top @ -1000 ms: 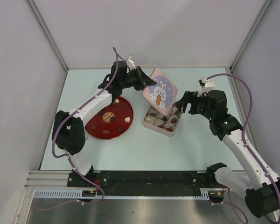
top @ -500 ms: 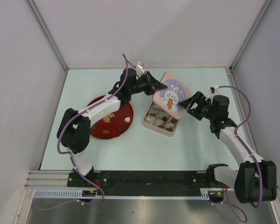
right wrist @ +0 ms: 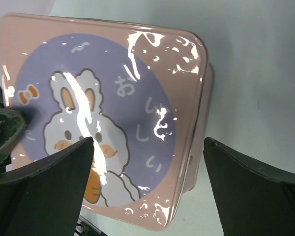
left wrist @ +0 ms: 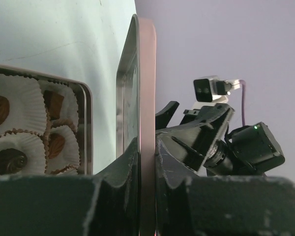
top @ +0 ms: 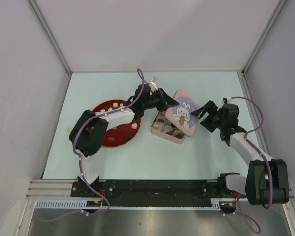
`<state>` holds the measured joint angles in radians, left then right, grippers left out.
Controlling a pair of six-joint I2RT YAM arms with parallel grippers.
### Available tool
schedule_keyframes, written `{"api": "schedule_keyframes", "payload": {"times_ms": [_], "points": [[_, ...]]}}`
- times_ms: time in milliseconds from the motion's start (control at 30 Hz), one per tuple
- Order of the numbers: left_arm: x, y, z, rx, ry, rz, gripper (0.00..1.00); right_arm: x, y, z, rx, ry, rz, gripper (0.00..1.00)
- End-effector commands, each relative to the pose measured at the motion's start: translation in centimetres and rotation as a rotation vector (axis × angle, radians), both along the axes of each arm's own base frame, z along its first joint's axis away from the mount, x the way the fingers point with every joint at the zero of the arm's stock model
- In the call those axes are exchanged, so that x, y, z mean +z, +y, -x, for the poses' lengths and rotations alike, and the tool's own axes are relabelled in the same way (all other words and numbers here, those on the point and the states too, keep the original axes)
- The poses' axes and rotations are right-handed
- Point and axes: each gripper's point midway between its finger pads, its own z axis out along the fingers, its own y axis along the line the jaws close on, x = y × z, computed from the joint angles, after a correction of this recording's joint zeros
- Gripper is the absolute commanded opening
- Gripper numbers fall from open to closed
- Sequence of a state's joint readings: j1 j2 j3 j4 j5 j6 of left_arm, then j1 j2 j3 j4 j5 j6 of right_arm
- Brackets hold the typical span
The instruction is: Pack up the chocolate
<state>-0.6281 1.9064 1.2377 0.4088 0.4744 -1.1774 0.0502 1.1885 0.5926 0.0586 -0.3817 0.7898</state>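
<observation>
I am clamping my left claw (left wrist: 147, 147) tight on the rim of the pink lid (right wrist: 108, 113), above the tin (top: 167, 139) mid-worktop; my right claw (top: 201, 112) is gaping wide (empty, beside the lid). Chocolate (top: 134, 126) is lying on the red plate (top: 117, 141) leftward and in the tin.

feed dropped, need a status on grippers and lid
Left gripper shut on lid, held over tin, not seated. Right gripper open beside lid. Some chocolate on red plate.
</observation>
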Motion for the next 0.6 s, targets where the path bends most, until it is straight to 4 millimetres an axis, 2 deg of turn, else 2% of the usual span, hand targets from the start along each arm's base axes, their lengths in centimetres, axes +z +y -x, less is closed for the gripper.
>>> {"api": "schedule_keyframes", "payload": {"times_ms": [0, 200, 567], "points": [[1.1, -0.3, -0.5, 0.005, -0.077, 0.050, 0.00, -2.4, -0.5, -0.5, -0.013, 0.053, 0.024, 0.98], [-1.0, 0.4, -0.7, 0.017, -0.068, 0.009, 0.00, -4.8, 1.2, -0.3, 0.062, 0.122, -0.030, 0.97], [-4.1, 3.1, -1.6, 0.059, -0.073, -0.108, 0.04, -5.0, 3.8, -0.5, 0.160, 0.106, -0.095, 0.94]]}}
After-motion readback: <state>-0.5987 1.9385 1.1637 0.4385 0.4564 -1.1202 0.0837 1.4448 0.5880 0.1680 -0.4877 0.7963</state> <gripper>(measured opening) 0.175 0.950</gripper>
